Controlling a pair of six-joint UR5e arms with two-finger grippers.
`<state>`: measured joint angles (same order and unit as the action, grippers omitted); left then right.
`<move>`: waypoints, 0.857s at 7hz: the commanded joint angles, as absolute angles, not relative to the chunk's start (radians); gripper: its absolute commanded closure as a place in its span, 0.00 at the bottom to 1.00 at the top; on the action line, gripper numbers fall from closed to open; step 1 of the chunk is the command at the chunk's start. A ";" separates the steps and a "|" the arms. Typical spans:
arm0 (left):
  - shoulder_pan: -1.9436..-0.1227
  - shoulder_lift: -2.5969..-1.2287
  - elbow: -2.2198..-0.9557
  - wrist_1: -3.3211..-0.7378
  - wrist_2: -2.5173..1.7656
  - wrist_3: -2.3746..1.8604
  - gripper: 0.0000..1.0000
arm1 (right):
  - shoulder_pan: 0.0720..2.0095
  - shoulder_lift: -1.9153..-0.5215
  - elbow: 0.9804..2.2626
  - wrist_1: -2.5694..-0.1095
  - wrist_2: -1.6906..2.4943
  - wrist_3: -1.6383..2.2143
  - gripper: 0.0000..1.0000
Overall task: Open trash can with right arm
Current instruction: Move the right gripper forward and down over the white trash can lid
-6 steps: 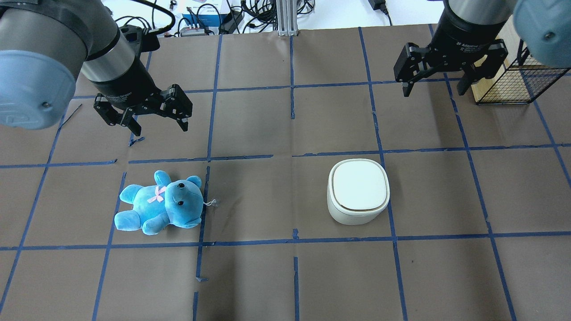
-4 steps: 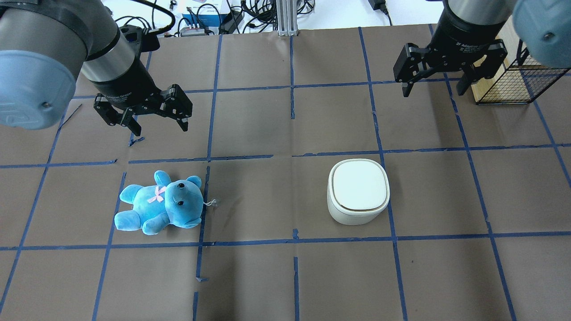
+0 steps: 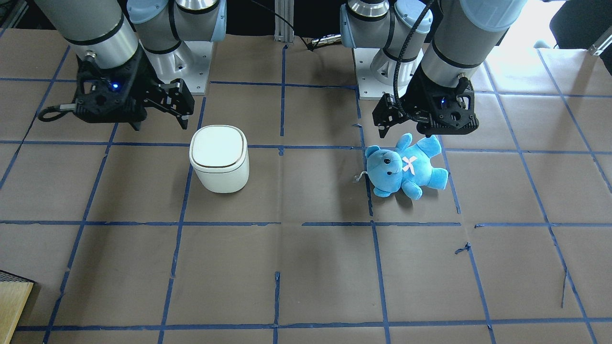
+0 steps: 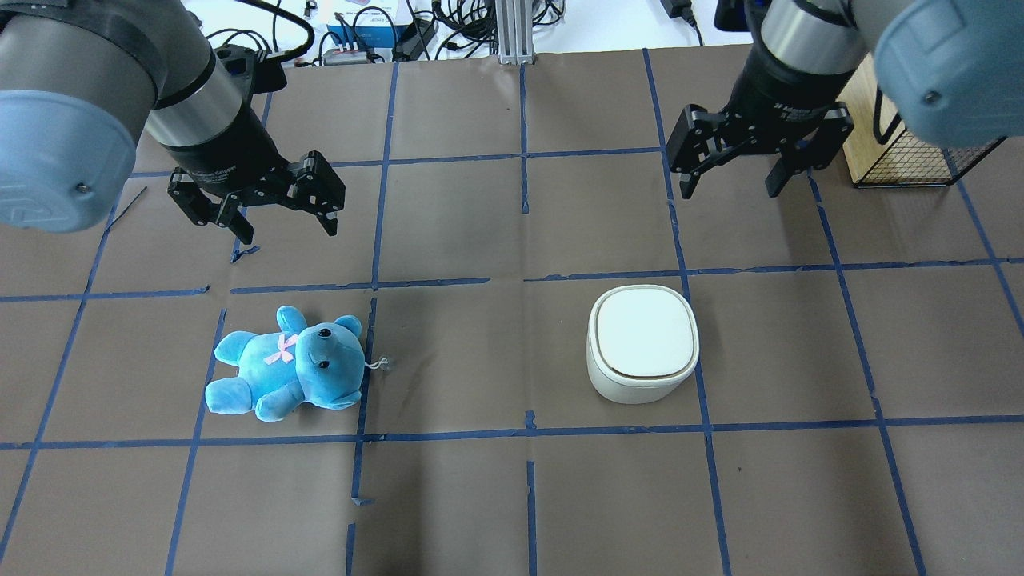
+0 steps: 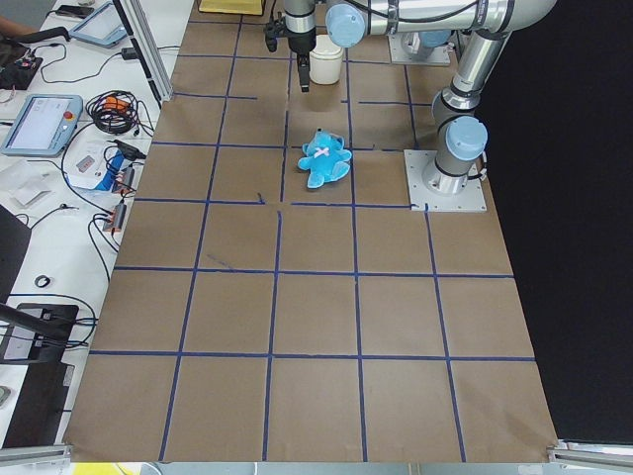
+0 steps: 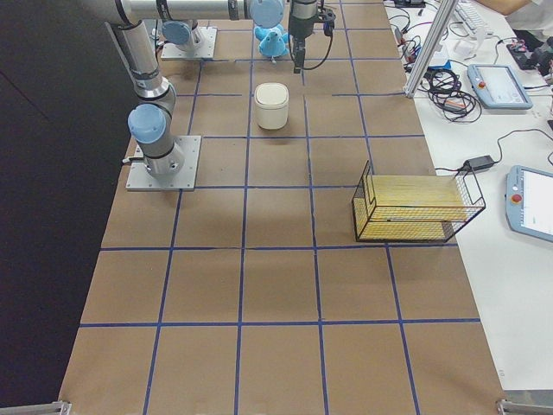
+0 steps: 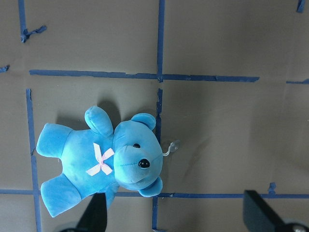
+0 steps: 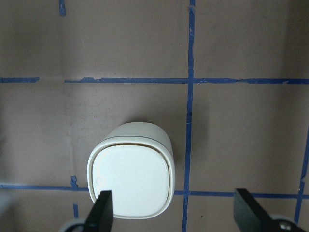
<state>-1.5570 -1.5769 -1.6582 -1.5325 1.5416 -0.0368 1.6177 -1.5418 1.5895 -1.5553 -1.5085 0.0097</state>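
The white trash can [image 4: 642,342] stands on the brown table with its lid shut. It also shows in the front view [image 3: 219,157] and in the right wrist view [image 8: 129,180]. My right gripper [image 4: 730,190] is open and empty. It hangs above the table, beyond the can and slightly to its right, apart from it. In the right wrist view its left fingertip overlaps the can's lower part from above. My left gripper [image 4: 288,234] is open and empty, above the table just beyond the blue teddy [image 4: 288,364].
A wire basket with a wooden board [image 4: 920,136] stands at the far right, close behind the right arm. The teddy lies on its back left of the can, about two grid squares away. Cables and boxes [image 4: 376,32] lie beyond the table's far edge.
My right gripper has moved left and a little nearer to the trash can, away from the wire basket. The left arm, teddy and can have not moved.
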 commanded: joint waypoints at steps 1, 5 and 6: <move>-1.557 -1.577 -1.658 -1.532 1.542 -0.037 0.00 | 1.687 -1.542 1.682 -1.612 -1.520 0.024 0.67; -1.557 -1.577 -1.658 -1.532 1.542 -0.037 0.00 | 1.773 -1.537 1.882 -1.837 -1.531 0.152 0.91; -1.557 -1.577 -1.658 -1.532 1.542 -0.037 0.00 | 1.773 -1.536 1.913 -1.848 -1.558 0.152 0.93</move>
<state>-1.5570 -1.5770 -1.6582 -1.5324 1.5417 -0.0368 1.7648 -1.5374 1.8655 -1.8017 -1.5329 0.1452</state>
